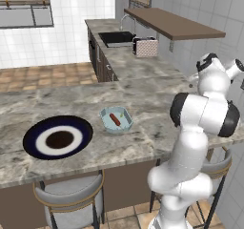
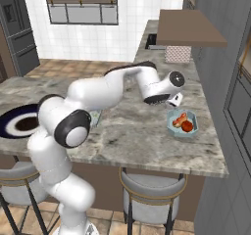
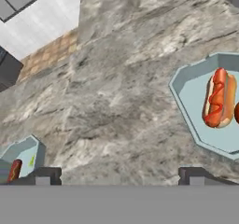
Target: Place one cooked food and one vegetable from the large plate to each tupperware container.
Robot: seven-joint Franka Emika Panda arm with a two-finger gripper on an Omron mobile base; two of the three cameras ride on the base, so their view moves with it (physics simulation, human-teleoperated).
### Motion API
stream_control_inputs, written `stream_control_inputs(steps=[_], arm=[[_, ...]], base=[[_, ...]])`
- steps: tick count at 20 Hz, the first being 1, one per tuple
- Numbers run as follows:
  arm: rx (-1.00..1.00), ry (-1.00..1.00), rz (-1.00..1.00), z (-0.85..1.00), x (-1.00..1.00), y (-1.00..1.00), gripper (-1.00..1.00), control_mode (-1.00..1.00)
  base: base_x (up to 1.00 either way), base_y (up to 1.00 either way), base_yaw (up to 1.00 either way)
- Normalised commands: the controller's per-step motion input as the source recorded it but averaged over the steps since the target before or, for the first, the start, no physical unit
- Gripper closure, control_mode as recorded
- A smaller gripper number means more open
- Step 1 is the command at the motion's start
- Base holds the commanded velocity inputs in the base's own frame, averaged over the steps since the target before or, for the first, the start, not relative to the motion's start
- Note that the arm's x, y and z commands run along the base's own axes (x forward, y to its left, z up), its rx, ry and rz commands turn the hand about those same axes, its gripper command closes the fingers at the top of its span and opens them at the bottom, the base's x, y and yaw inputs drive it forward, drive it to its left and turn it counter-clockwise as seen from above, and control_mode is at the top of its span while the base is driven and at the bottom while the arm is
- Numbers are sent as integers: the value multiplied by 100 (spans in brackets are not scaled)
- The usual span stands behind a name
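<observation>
The large plate (image 1: 58,137) lies bare on the marble counter, and its edge also shows at the left (image 2: 19,121). One tupperware container (image 1: 116,119) holds a bare sausage (image 1: 115,119) and a tiny pale-green piece (image 1: 121,113). The other container (image 2: 183,123) holds a sausage in a bun (image 2: 179,119) and a red ball (image 2: 187,126). My gripper (image 2: 170,102) hovers over the counter just left of this second container, open and empty. In the hand view the gripper (image 3: 119,176) has its fingertips (image 3: 44,175) wide apart, with the bun container (image 3: 200,106) at the right and the sausage container (image 3: 23,155) at the lower left.
Bar stools (image 2: 153,190) stand under the counter's near edge. A wooden shelf (image 1: 171,23) juts out over the far counter, with a toaster (image 1: 145,46) and a sink (image 1: 116,37) behind it. The grey wall (image 2: 215,82) runs close along the counter's right end.
</observation>
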Motion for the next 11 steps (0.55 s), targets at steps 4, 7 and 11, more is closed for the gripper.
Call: stream_control_inputs(steps=[4, 7, 11], arm=[[-11, -50, 1, 47, -59, 100, -100, -100], [0, -18, 12, 56, -77, 100, -100, -100], [8, -24, 24, 85, -86, 100, -100, -100]], base=[[0, 0, 0], [0, 0, 0], [0, 0, 0]])
